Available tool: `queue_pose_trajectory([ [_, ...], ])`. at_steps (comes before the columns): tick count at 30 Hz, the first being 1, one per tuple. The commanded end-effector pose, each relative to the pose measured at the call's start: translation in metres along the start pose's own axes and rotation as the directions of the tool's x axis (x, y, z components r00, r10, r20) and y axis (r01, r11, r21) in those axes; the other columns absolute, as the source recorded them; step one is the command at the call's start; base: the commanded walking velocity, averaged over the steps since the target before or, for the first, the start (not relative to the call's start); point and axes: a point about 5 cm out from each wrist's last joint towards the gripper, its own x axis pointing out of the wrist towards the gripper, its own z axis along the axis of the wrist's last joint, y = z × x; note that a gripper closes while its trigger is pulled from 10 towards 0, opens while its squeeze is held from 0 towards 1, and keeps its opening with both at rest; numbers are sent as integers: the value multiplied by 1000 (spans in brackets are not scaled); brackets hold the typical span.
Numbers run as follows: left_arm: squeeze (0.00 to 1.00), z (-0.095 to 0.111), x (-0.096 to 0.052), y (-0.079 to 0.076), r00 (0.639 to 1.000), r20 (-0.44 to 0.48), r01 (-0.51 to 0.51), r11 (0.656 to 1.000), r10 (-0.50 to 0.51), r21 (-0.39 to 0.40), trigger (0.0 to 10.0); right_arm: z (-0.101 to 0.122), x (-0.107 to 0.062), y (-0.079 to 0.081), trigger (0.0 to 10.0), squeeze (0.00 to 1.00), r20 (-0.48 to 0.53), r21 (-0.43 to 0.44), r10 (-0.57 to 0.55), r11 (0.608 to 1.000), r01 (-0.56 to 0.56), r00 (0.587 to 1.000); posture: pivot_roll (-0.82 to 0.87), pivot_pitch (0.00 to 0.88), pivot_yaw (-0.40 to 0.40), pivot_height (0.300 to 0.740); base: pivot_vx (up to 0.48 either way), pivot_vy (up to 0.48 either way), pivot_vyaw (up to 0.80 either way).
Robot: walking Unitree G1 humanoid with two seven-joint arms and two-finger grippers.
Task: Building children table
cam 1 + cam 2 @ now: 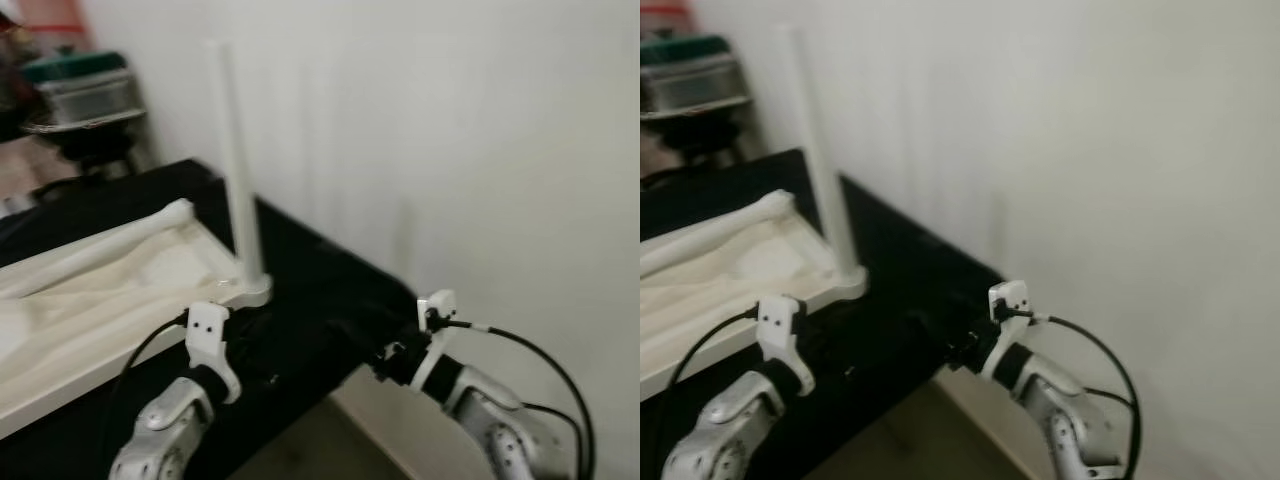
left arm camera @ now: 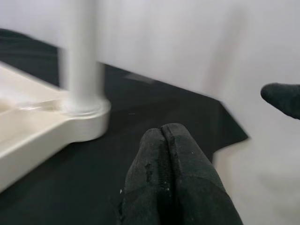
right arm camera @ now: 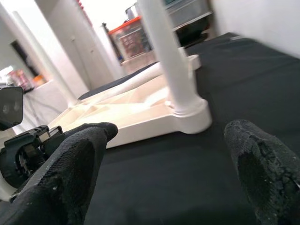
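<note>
A white children's table top (image 1: 90, 320) lies upside down on a black-covered surface (image 1: 320, 290). One white leg (image 1: 238, 180) stands upright in its near right corner socket (image 3: 190, 112). A second white leg (image 1: 110, 245) lies loose across the top. My left gripper (image 2: 164, 140) is shut with nothing in it and sits low over the black cover, just short of that corner. My right gripper (image 3: 173, 129) is open at the cover's right edge. It faces the upright leg, and its fingers (image 3: 262, 159) are spread wide and hold nothing.
A white wall (image 1: 480, 150) runs close along the right side. Stacked storage bins (image 1: 85, 85) stand on a rack at the back left. The black cover ends at a corner near my right arm, with floor (image 1: 320, 445) below.
</note>
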Motion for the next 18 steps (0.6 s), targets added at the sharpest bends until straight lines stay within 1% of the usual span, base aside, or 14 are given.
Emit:
queue_pose_trajectory([
  [1,0,-2,-3,2,1000,-8,-7,1000,7,0,10000,-1,2,2,10000,0,-3,11,12,1000,-12,1000,-60,0,-23,740,0,0,775],
  [18,0,-2,-2,4,1000,-18,-9,1000,9,14,10000,0,4,2,10000,0,5,26,12,1000,-12,1000,-50,0,-20,740,0,0,777],
])
